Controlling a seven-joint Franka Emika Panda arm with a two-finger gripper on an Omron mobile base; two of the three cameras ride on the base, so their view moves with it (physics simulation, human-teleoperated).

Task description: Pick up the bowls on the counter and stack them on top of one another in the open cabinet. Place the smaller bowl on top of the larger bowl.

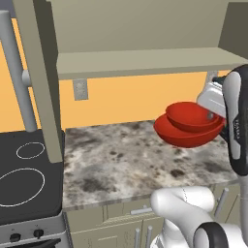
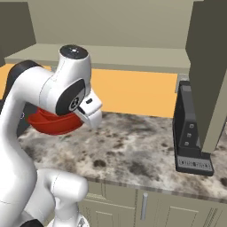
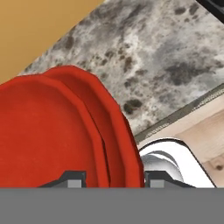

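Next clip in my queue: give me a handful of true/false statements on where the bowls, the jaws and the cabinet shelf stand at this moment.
1. The smaller bowl sits nested inside the larger bowl. True.
2. Both bowls rest on the open cabinet shelf. False: they are held up in the air above the counter, below the shelf.
3. The gripper has its jaws on either side of the bowls' rims. True, as the hand view shows.
4. A bowl sits on the stovetop. False: no bowl is on it.
5. The bowls are red. True.
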